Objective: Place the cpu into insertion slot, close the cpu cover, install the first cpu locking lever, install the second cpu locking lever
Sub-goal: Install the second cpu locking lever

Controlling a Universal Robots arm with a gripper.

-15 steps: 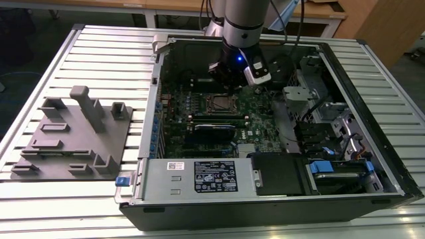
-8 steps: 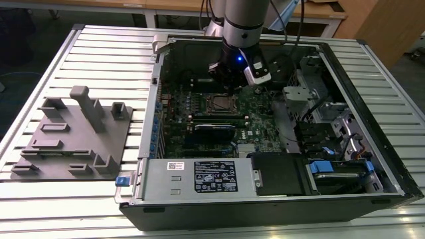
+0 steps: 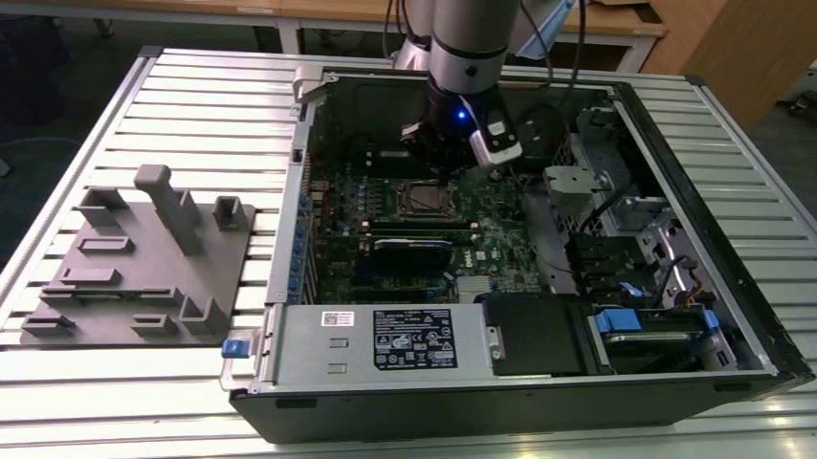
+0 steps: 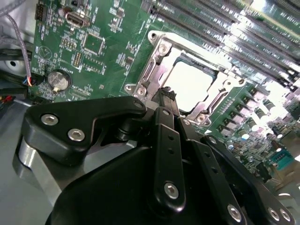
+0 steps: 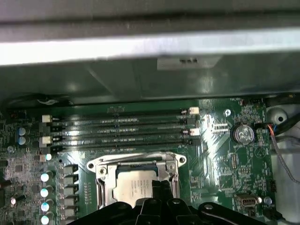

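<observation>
At insertion slot [image 4: 187, 79], 12 o'clock of board: cpu [image 4: 192, 84] seated, cpu cover [image 4: 161, 51] shut over it; gripper [image 4: 165, 96] at frame edge, prob. for lever, fingers shut, empty.

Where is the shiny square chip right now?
The cpu sits in the insertion slot with the cpu cover framing it, beside the long memory slots; the tool hangs at its edge.

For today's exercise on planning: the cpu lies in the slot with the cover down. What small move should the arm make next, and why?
Probably edge the gripper sideways onto a locking lever: the cpu sits under the closed cover, and the gripper tip rests at the cover's edge.
</observation>
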